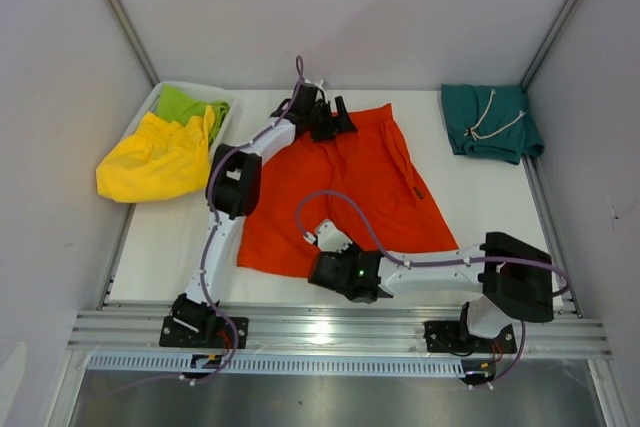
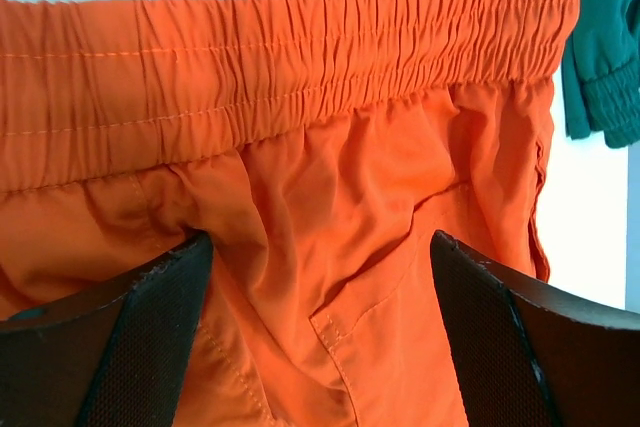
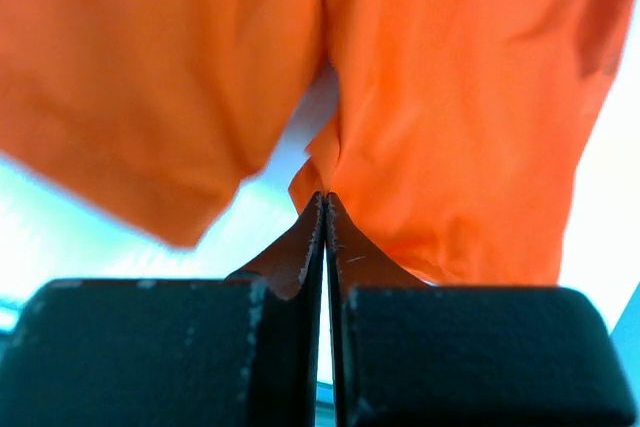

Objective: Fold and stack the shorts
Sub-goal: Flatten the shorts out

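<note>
White table (image 1: pixel 480 207), grey walls (image 1: pixel 60 47); left jaws wide over orange shorts (image 1: pixel 380 157) waistband, right jaws pinching hem

Top view: the left arm (image 1: pixel 250 152) is covering the far-left corner of the orange shorts (image 1: pixel 375 182), and the right arm (image 1: pixel 350 272) is sitting over their near hem, hiding part of the hem there. The lime-green shorts (image 1: pixel 185 104) are mostly tucking under the yellow shorts (image 1: pixel 150 167) by the table's (image 1: pixel 480 197) far-left corner. The left wrist cam is cutting the teal shorts (image 2: pixel 600 57) down to 1 sliver at its right edge. The right wrist cam is blurring everything orange, so it's not showing how much cloth the pinching fingertips are holding.
</note>
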{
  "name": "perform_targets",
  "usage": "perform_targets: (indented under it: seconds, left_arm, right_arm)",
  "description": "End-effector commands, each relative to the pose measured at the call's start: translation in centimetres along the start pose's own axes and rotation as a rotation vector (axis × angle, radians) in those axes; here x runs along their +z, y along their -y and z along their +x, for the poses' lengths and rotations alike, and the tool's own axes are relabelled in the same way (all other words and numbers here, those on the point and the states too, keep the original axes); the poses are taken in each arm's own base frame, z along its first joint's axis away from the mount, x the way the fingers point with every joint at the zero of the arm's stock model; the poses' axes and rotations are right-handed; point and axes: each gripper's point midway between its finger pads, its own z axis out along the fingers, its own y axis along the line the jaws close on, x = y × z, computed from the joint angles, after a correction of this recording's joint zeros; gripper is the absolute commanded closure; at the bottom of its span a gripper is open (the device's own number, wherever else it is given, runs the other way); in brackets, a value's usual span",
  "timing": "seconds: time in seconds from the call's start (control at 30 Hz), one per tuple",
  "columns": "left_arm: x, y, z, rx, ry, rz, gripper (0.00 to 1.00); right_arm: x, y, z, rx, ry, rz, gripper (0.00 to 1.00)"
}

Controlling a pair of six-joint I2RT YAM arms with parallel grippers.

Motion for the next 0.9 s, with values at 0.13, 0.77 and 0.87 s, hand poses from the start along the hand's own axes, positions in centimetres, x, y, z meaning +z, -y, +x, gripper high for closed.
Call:
perform_targets:
  seconds: [0.13, 0.77, 0.87]
  left_arm:
    - [0.9, -1.2, -0.5, -0.02, 0.006, -0.046, 0.09]
    - [-1.3, -3.0, -3.0, -0.035, 0.037, -0.068, 0.09]
    - [-2.1, -2.4, -3.5, -0.026, 0.043, -0.066, 0.09]
  right_arm:
    - [-4.3, 3.3, -2.2, 0.092, 0.236, 0.125, 1.0]
    - [-9.3, 3.4, -3.4, 0.273, 0.382, 0.036, 0.39]
    - [-10.1, 1.3, -3.5, 0.339, 0.366, -0.152, 0.42]
